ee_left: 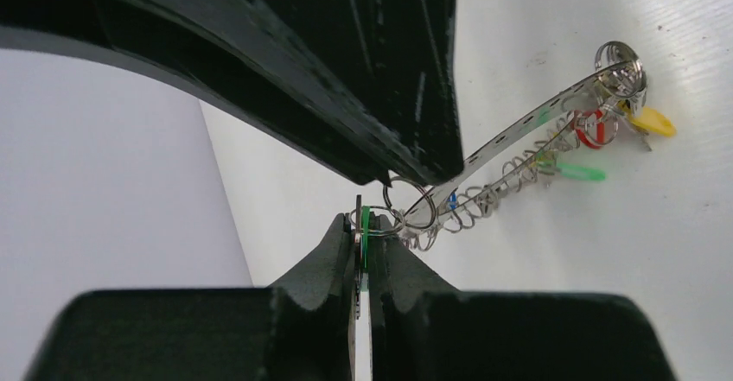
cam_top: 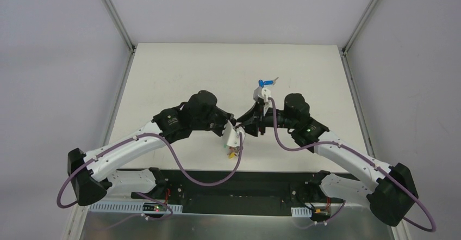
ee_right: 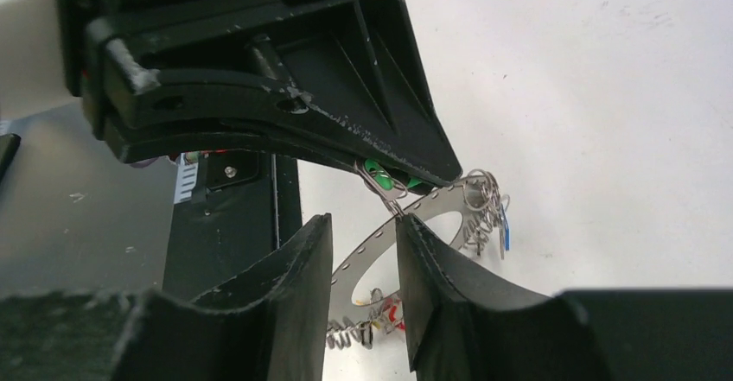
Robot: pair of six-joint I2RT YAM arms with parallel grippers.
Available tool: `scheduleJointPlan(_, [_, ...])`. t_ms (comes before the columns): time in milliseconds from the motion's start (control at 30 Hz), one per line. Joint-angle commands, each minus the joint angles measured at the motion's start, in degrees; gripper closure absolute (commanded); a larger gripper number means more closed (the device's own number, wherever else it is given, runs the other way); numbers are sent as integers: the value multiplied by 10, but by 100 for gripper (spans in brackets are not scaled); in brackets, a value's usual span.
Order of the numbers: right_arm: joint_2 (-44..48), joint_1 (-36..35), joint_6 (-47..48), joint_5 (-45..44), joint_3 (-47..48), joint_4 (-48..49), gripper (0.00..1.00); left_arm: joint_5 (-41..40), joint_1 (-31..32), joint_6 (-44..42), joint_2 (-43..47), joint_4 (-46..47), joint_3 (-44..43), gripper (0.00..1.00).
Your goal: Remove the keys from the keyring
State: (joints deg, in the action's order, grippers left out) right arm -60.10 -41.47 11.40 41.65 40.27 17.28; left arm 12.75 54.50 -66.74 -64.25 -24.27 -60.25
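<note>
Inside left pincer [ee_left: 365,230]: green key [ee_left: 365,244]; keyring [ee_left: 519,135] just beyond.

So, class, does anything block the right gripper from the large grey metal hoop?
Nothing visible: the right gripper, open, sits right at the grey metal hoop; the left gripper pinches a green-headed key close by.

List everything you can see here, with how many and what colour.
table: one, white, underneath
keyring: one, grey metal, where the arms meet
loose keys: two, blue heads, on the table beyond the arms
green key: one, green head, in the left jaws
other keys: several, yellow, green, red, blue, bunched on the keyring
left arm: one, white and black, jaws shut on the green key
right arm: one, white and black, jaws open beside the keyring
</note>
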Motion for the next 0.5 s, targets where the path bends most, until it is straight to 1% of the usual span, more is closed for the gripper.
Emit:
scheduleJointPlan(0, [-20,5,43,14,28,9,60,40,-16,-25,-16,75,-16,100])
scheduleJointPlan(133, [-50,19,59,30,48,4,59,51,-25,-24,-29,103,-18,100])
scheduleJointPlan(233, [-74,27,63,56,69,-7,59,70,-28,-12,-22,115,-14,100])
scheduleJointPlan(333, [-92,27,63,64,80,-8,59,79,-29,-11,-12,122,-4,100])
scheduleJointPlan(467, [-97,30,58,38,78,-7,59,80,-30,-11,-2,124,6,100])
